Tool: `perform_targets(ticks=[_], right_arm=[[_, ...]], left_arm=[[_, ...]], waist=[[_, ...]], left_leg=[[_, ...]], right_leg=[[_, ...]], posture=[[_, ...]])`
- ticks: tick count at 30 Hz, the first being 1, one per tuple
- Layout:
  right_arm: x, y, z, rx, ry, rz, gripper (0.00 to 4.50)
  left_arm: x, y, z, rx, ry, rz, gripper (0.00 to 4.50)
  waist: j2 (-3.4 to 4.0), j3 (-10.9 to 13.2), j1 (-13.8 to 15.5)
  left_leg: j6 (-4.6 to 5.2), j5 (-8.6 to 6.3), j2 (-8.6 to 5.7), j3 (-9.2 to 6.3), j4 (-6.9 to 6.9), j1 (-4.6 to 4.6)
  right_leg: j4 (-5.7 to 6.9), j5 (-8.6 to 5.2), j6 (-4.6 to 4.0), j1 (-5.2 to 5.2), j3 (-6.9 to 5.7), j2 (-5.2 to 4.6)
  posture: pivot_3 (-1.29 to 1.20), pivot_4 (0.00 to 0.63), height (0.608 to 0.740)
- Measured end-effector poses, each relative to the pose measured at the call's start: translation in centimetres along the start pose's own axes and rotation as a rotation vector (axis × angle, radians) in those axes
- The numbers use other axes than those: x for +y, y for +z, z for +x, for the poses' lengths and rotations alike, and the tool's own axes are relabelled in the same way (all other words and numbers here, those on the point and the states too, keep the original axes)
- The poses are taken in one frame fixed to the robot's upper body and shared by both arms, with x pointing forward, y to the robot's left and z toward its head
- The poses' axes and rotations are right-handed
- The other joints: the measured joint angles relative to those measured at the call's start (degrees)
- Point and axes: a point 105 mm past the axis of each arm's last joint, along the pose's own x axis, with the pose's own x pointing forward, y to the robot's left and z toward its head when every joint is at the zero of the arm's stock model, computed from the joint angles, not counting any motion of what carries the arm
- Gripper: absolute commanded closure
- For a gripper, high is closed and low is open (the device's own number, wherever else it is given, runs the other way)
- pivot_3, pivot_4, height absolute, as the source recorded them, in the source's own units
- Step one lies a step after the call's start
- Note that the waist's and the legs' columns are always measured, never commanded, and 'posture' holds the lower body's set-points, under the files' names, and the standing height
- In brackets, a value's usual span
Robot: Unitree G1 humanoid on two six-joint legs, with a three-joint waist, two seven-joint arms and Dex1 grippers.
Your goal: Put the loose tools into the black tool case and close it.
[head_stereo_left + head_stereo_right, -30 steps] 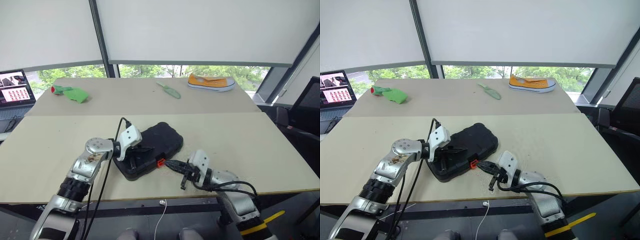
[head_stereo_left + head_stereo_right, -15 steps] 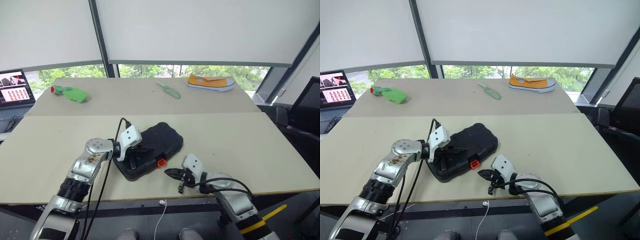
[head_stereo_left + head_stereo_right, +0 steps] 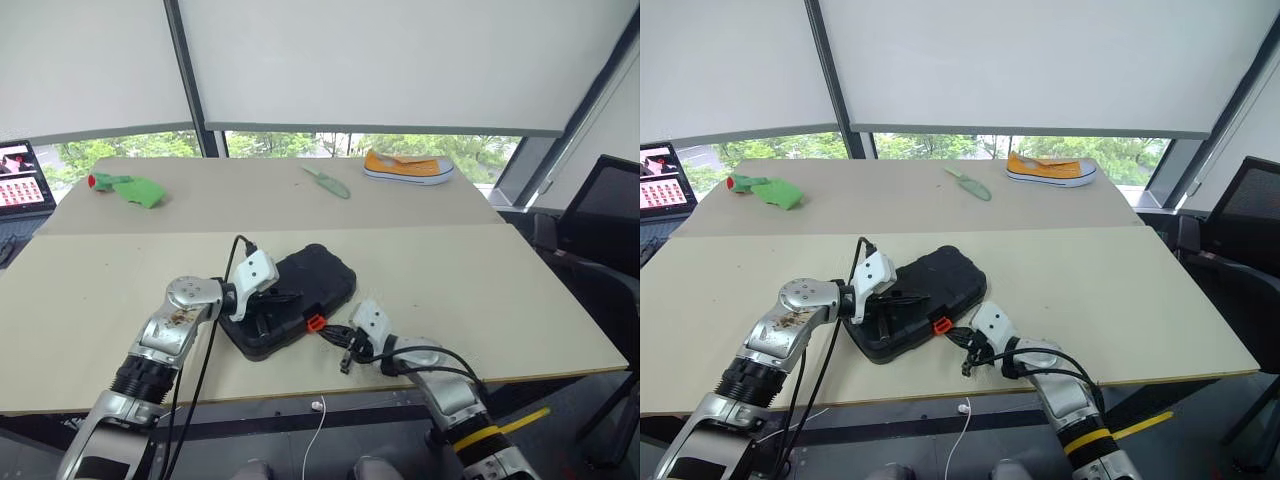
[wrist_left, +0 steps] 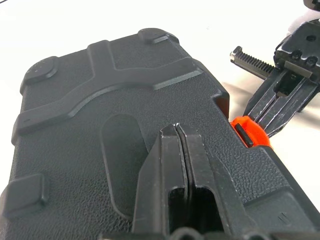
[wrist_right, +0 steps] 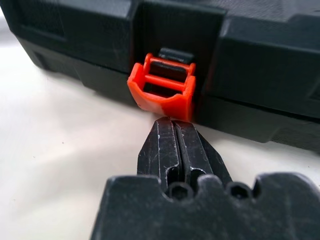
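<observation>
The black tool case [image 3: 292, 300] sat lid-down near the table's front edge, pinned by the left gripper [image 4: 176, 131], fingers pressed together. Its orange latch [image 5: 163, 92] was dead ahead of the right gripper [image 5: 174, 122], also clamped shut, tips just under it.

Well beyond both pincers, across the seam on the far desk [image 3: 250, 200]: green trowel [image 3: 325, 181] lying flat, yellow sneaker [image 3: 407, 166] near the window edge, crumpled green cloth [image 3: 128, 187] with a red bit far off past the left pincer. Laptop screen [image 3: 14, 180] lit further out that way. Black chair [image 3: 600, 235] out past the right pincer.
</observation>
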Motion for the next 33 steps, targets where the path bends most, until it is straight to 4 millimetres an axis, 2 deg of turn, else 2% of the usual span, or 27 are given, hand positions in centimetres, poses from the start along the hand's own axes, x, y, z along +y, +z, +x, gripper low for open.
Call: perform_targets(ticks=[13, 15, 18, 20, 26, 30, 33], right_arm=[[0.4, 1.5, -0.5, -0.083, 0.064, 0.022, 4.50], [0.4, 2.3, -0.7, -0.106, 0.071, 0.015, 4.50], [-0.2, 4.9, -0.8, -0.181, 0.060, -0.032, 4.50], [-0.5, 5.7, -0.6, -0.198, 0.051, -0.050, 4.50], [-0.6, 5.0, -1.3, -0.165, 0.059, -0.047, 4.50], [-0.4, 4.8, -3.1, -0.110, 0.100, -0.077, 4.50], [-0.6, 3.6, -4.8, 0.012, 0.117, -0.088, 4.50]], left_arm=[[0.2, 0.6, 0.0, -0.017, 0.005, 0.012, 4.43], [0.2, 0.6, 0.0, -0.018, 0.007, 0.012, 4.43], [0.2, 0.6, 0.1, -0.019, 0.005, 0.011, 4.43], [0.0, 0.7, 0.2, -0.024, -0.002, 0.009, 4.43], [-0.2, 0.9, 0.4, -0.034, -0.016, 0.013, 4.43], [-0.2, 0.8, 0.1, -0.048, -0.008, 0.021, 4.43], [-0.3, 0.7, -0.1, -0.054, -0.010, 0.031, 4.43]], waist=[[0.42, 0.32, 0.30], [0.42, 0.33, 0.30], [0.45, 0.33, 0.38], [0.44, 0.32, 0.54], [0.46, 0.29, 0.93], [0.49, 0.31, 1.27], [0.52, 0.30, 1.27]], left_leg=[[0.00, 0.00, -0.18, 0.41, -0.04, -0.48], [0.00, 0.00, -0.19, 0.42, -0.03, -0.49], [0.00, 0.00, -0.22, 0.41, -0.03, -0.48], [0.00, 0.00, -0.26, 0.41, -0.03, -0.48], [0.00, 0.00, -0.34, 0.41, -0.03, -0.51], [0.00, 0.00, -0.33, 0.41, -0.03, -0.54], [0.00, -0.01, -0.33, 0.41, -0.05, -0.53]], right_leg=[[0.12, 0.11, -0.08, -0.56, -0.02, 0.04], [0.13, 0.11, -0.07, -0.58, -0.02, 0.04], [0.13, 0.12, -0.06, -0.57, -0.02, 0.03], [0.11, 0.12, -0.06, -0.54, -0.02, 0.02], [0.09, 0.10, -0.03, -0.50, 0.01, -0.01], [0.09, 0.10, -0.02, -0.58, 0.04, 0.01], [0.09, 0.10, -0.02, -0.65, 0.06, 0.01]], posture=[[0.00, 0.150, 0.740], [0.00, 0.150, 0.740], [0.00, 0.150, 0.740], [0.00, 0.150, 0.740], [0.00, 0.150, 0.740], [0.00, 0.150, 0.740], [0.00, 0.150, 0.740]])
